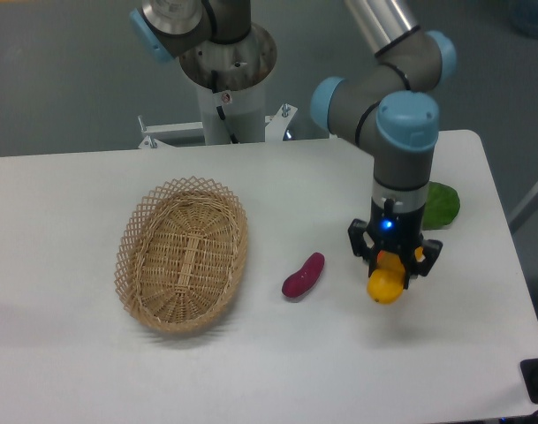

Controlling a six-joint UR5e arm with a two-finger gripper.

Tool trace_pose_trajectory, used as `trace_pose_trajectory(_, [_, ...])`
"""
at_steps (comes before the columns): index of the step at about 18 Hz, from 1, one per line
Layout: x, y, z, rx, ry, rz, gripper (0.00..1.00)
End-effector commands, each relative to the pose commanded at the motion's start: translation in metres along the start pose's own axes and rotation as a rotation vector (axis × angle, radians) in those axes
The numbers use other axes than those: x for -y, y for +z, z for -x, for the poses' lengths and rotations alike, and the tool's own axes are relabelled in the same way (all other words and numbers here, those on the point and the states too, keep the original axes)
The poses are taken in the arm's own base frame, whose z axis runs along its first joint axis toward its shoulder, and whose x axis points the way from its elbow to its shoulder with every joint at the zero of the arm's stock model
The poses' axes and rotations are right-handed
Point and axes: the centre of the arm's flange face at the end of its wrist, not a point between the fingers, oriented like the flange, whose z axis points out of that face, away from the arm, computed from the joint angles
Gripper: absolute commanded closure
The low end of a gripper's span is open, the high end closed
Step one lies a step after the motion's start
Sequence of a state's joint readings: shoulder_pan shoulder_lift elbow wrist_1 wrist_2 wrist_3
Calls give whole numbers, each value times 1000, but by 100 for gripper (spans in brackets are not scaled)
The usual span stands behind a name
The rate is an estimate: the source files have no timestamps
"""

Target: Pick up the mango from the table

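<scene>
The mango [385,286] is a glossy yellow fruit with an orange tinge, right of the table's middle. My gripper [393,265] points down at a slant over it, and its two black fingers are closed on the mango's upper part. The lower end of the mango sticks out below the fingertips, well above the white table [65,371]. The top of the mango is hidden by the gripper.
A small purple oblong vegetable [303,275] lies left of the gripper. An oval wicker basket [185,256] stands further left. A green leafy item [443,205] lies behind the arm near the right edge. The robot base [226,79] is at the back.
</scene>
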State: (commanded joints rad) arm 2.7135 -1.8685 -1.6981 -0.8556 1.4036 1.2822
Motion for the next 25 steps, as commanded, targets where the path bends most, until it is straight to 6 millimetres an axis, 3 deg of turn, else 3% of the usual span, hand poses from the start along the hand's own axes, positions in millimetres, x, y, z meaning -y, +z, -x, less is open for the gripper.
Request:
trace_pose_trajectory(5, [-27,-23,7,-74,49,32,63])
trace_pose_trajectory(8, [-31,-27,5,-86,65,37,63])
trace_pose_trajectory(14, [-66,-44,29,-95,108,48,63])
trace_pose_trajectory(25, [-71,-39,25,-114,141,121,63])
